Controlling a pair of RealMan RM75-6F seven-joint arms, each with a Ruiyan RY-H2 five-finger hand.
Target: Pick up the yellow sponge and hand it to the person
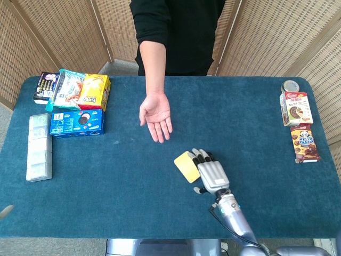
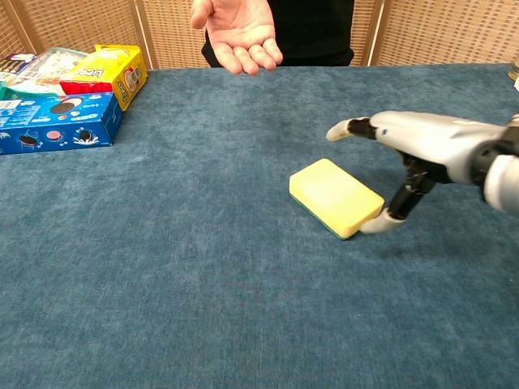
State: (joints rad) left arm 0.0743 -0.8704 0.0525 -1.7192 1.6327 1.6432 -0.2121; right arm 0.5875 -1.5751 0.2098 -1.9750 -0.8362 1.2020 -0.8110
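The yellow sponge (image 1: 186,166) (image 2: 334,197) lies flat on the blue table, right of centre. My right hand (image 1: 212,174) (image 2: 422,150) hovers over its right edge with the fingers stretched out and apart. The thumb tip (image 2: 379,224) is down at the sponge's near right corner, and nothing is gripped. The person's hand (image 1: 156,114) (image 2: 240,32) waits palm up beyond the sponge, to the left. Of my left hand (image 1: 5,210) only a grey sliver shows at the head view's lower left edge.
Snack packs crowd the far left: a blue cookie box (image 1: 77,122) (image 2: 55,121), a yellow box (image 1: 95,90) (image 2: 104,71) and a pale long pack (image 1: 39,146). Two small boxes (image 1: 295,108) (image 1: 304,142) and a can (image 1: 290,86) stand at the right edge.
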